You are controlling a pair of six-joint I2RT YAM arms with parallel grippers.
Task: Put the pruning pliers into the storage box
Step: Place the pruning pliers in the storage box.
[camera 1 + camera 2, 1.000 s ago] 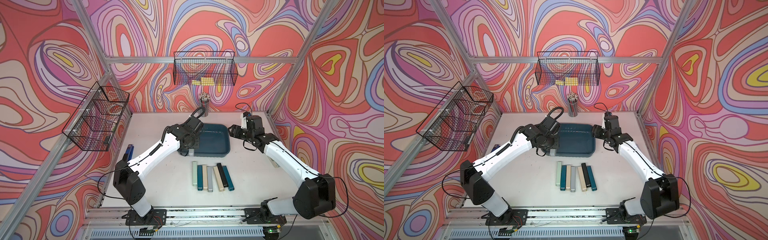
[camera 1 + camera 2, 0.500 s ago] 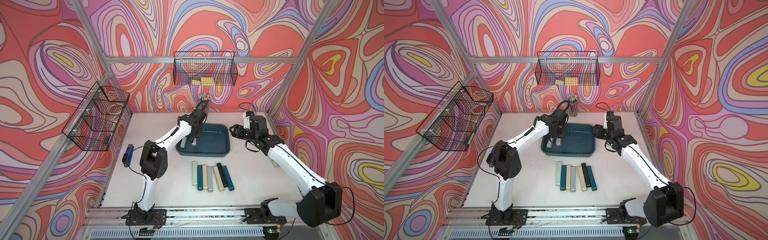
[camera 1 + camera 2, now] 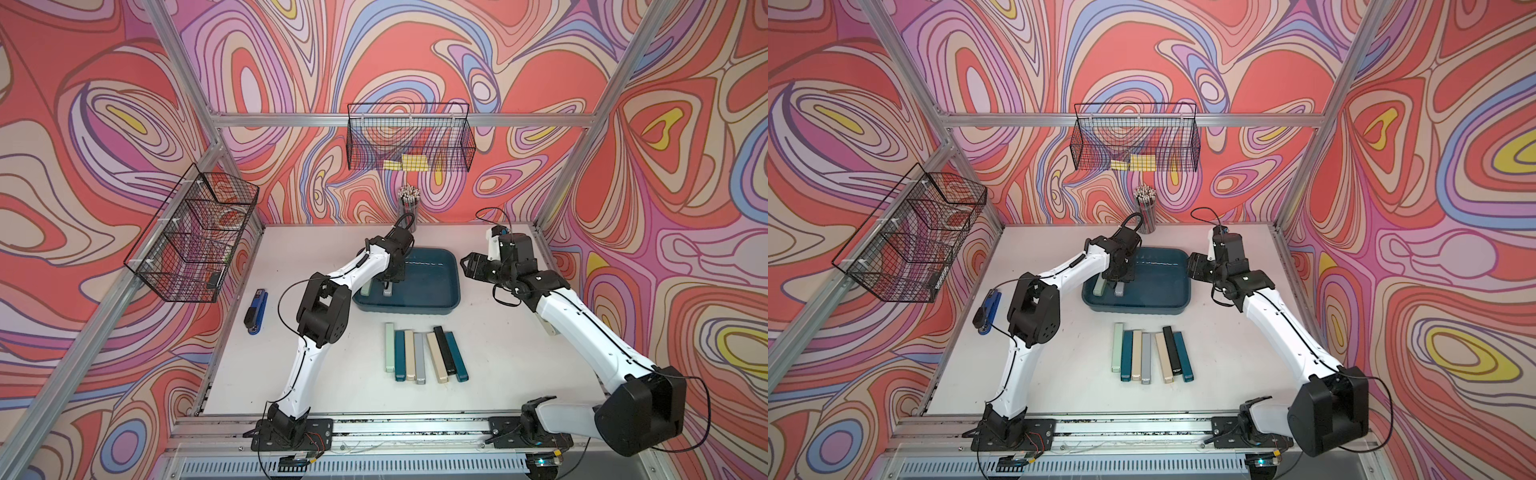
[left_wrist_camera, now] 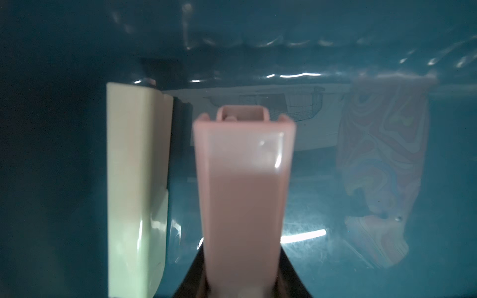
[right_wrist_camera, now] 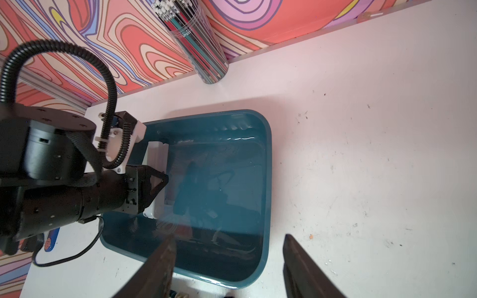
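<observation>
White tabletop; left jaws clamp grey pruning pliers inside storage box; right jaws gape.

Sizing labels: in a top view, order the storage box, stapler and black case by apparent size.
1. storage box, clearly largest.
2. stapler and black case: similar length, stapler slightly wider; too close to rank.

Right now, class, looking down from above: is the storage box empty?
No: pale green pruning pliers lie inside the storage box, and the left pincer holds grey pruning pliers in it.
</observation>
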